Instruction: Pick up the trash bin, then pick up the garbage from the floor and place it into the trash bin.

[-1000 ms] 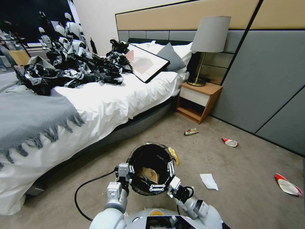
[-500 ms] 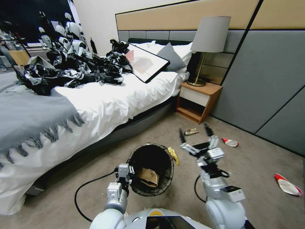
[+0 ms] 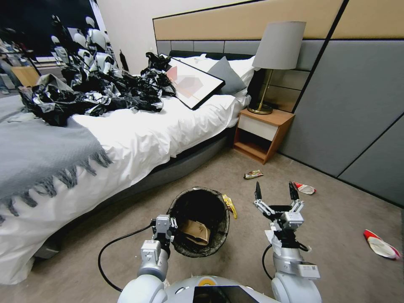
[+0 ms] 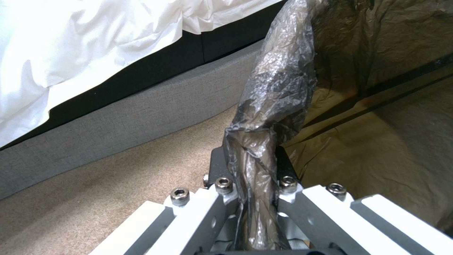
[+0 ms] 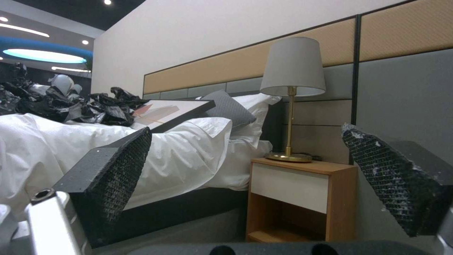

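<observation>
trash bin [image 3: 198, 223] rim clamped, left gripper [image 4: 250, 198]

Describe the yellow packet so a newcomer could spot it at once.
Start at the bed, then drop to the trash bin on the carpet before it. The yellow packet lies on the floor against the bin's rim, toward the nightstand; the only yellow litter, and nearest the bin.
</observation>
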Robot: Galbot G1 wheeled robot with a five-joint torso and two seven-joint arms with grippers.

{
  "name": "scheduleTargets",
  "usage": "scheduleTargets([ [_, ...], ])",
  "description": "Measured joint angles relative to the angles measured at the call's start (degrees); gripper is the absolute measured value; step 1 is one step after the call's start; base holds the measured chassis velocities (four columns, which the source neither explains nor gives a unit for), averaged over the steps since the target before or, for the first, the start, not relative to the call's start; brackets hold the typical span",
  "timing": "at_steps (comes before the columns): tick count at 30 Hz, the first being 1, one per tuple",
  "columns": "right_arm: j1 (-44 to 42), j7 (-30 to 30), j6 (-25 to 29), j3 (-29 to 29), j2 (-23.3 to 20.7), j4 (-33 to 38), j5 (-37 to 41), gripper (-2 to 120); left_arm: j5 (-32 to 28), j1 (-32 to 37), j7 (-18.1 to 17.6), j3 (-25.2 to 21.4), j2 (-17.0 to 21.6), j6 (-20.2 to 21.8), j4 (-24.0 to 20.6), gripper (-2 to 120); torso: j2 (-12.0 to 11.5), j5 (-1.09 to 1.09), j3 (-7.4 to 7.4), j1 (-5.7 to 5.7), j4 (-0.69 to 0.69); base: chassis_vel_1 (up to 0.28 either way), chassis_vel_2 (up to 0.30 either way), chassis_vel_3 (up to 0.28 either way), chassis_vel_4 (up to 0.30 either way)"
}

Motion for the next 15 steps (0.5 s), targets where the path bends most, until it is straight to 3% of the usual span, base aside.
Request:
scheduleTargets([
  [8,4.2,2.03,-6.63,2.51,-1.05,-3.31,2.64,100,0.08,0.18,0.0,-0.01,-0.02,-0.08,0.01,0,0.0,0.0,0.0,0.0,0.0,0.0,0.0,0.0,0.0],
  [11,9.05,2.62,-13.4,4.87,-2.9,-9.84,8.3,100,0.17,0.31,0.0,-0.04,-0.02,-0.17,-0.14,0,0.0,0.0,0.0,0.0,0.0,0.0,0.0,0.0,0.0],
  [12,9.05,2.62,-13.4,4.87,-2.9,-9.84,8.3,100,0.17,0.31,0.0,-0.04,-0.02,-0.17,-0.14,0,0.0,0.0,0.0,0.0,0.0,0.0,0.0,0.0,0.0],
  [15,14.55,2.88,-16.22,7.03,-4.31,-19.59,10.01,100,0.25,0.45,-0.01,-0.09,-0.07,-0.19,-0.21,0,0.0,0.02,0.0,0.0,0.02,0.0,0.0,0.0,0.0],
])
